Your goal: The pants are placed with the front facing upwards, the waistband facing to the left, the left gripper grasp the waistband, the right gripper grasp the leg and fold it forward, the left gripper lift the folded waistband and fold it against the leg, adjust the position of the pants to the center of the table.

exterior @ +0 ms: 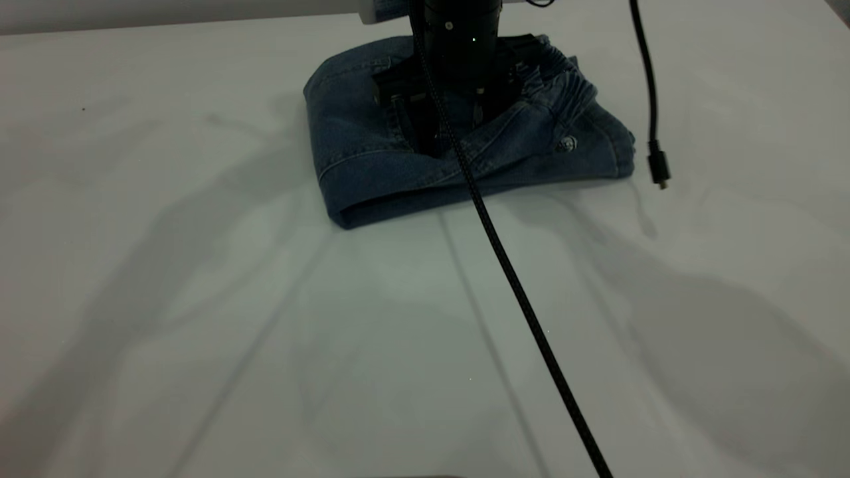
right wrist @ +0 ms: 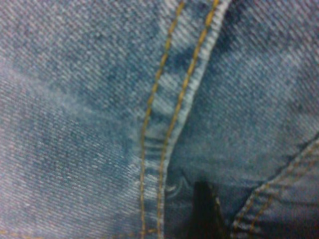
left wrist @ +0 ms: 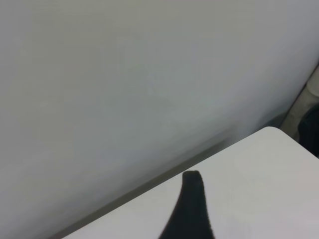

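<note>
black cable [exterior: 518, 285] crosses the near table [exterior: 199, 332]. beyond it i see the pants [exterior: 372, 166] folded at the far edge, right gripper [exterior: 458, 113] pressed into them, opening hidden. left gripper [left wrist: 192, 209] idles apart, opening unclear. denim looks soft, thick; i'd pinch the layered fold edge.

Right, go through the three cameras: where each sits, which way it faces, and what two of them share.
Exterior view: outside the rig, angled down on the table; shows folded pants with the right tool pressed onto them.
Left wrist view: on the left arm, off the pants, facing the table edge and a blank wall; one finger of the left tool shows.
Right wrist view: pressed close over denim seams.
Shared: exterior and right wrist views both show the pants.
</note>
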